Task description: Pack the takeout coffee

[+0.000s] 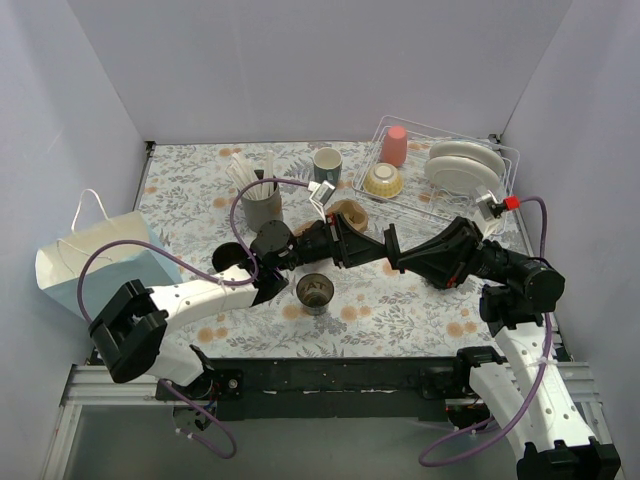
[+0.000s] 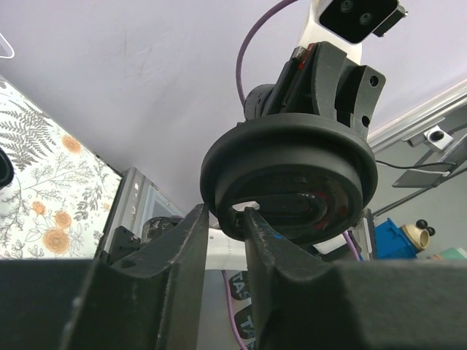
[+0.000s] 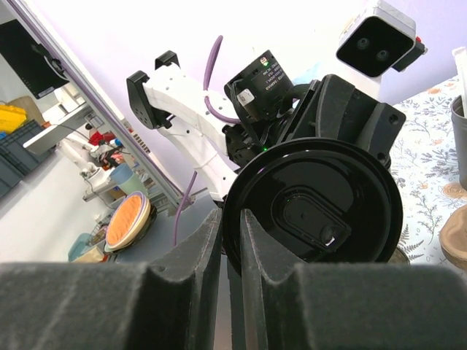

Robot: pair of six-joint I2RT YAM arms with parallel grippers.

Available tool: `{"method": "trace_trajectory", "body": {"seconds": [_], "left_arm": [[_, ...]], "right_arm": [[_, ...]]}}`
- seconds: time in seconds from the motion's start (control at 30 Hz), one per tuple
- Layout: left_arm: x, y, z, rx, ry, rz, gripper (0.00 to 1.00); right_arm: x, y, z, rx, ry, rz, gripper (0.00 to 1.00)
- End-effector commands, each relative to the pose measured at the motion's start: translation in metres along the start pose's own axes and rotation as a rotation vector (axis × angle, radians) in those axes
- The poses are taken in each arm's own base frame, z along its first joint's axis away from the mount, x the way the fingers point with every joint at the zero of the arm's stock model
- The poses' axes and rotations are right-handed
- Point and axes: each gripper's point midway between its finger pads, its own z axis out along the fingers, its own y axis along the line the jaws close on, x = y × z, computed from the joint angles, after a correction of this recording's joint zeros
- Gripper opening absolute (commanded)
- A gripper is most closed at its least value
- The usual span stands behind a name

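A black round lid (image 1: 272,240) hangs above the table between both arms. My left gripper (image 1: 268,264) comes at it from below-left. In the left wrist view, the left gripper (image 2: 225,216) has its fingers closed on the lid's (image 2: 292,168) rim, seen from the underside. My right gripper (image 1: 402,256) reaches in from the right. In the right wrist view, the right gripper (image 3: 230,217) pinches the opposite edge of the lid (image 3: 314,208). A dark takeout coffee cup (image 1: 315,292) stands uncovered just below them. Another black lidded cup (image 1: 228,257) sits to the left.
A white-and-blue paper bag (image 1: 95,262) stands open at the left edge. At the back are a grey cup of white straws (image 1: 260,203), a grey-green mug (image 1: 327,163) and a wire dish rack (image 1: 445,205) with a bowl, pink cup and plates. A brown item (image 1: 350,213) lies behind my left gripper.
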Motion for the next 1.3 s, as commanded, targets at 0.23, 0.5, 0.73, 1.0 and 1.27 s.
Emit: {"method": "trace_trajectory", "body": {"seconds": [0.23,0.5,0.73,1.0,1.27], "left_arm": [[-0.011,-0.019,-0.005,-0.012,-0.038,0.062,0.00],[-0.020,0.037,-0.049,-0.509,-0.033,0.121,0.00],[-0.015,0.079,-0.150,-1.132,0.099,0.152,0.00],[-0.011,0.072,-0.204,-1.380,0.244,0.181,0.00],[0.013,0.108,-0.212,-1.478,0.451,0.139,0.00]], "right_arm": [[0.002,-0.002,-0.001,0.023,0.023,-0.024,0.30],[-0.015,-0.035,-0.003,0.273,0.055,-0.129,0.64],[0.010,-0.105,-0.034,0.628,0.148,0.017,0.83],[0.038,-0.144,-0.061,0.815,0.237,0.097,0.94],[0.048,-0.151,-0.067,0.829,0.282,0.089,0.97]]}}
